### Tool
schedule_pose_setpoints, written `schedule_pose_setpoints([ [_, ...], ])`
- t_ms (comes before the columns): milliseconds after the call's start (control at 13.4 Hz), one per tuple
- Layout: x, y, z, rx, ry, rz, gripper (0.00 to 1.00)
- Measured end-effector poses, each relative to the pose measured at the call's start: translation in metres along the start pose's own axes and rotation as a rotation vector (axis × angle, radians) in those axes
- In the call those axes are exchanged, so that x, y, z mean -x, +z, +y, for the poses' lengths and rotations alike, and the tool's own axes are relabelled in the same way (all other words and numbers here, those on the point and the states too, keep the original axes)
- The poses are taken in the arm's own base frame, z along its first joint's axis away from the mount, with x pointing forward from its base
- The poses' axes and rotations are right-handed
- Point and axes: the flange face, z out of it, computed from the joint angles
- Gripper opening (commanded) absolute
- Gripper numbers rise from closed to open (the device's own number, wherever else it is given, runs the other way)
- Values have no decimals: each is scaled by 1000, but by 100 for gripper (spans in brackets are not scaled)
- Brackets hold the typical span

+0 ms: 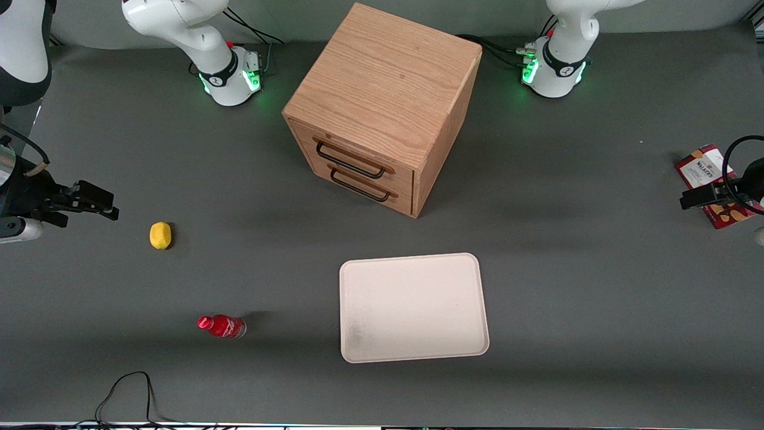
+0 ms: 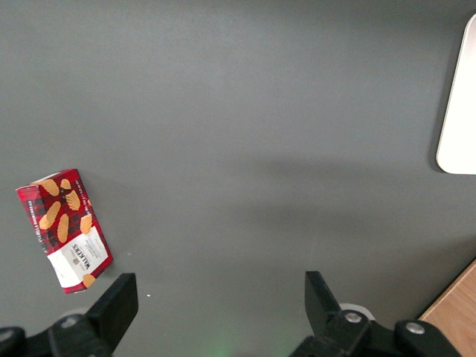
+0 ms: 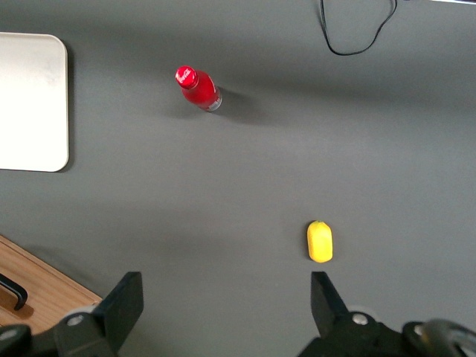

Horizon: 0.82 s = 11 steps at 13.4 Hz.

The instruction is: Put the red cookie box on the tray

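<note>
The pincer (image 2: 217,303) hangs spread wide above bare counter (image 2: 245,111), gripping nothing; the red cookie box (image 2: 64,229) lies flat just beside one finger (image 2: 115,305), the tray (image 2: 460,104) well apart

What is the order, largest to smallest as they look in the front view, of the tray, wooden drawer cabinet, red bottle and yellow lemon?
1. wooden drawer cabinet
2. tray
3. red bottle
4. yellow lemon

The left gripper hangs open near the red cookie box.
</note>
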Motion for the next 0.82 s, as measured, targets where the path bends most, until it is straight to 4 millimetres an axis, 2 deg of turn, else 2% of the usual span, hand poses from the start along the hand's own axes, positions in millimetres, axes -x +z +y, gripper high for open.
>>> schedule_pose_setpoints([
  [224,0,1,-9,0,-15,-7,100],
  [448,4,1,-33,1,-49,-30,100],
  [598,7,2,-59,6,-59,-48,100],
  [822,17,4,-121,18,-84,-68,100],
])
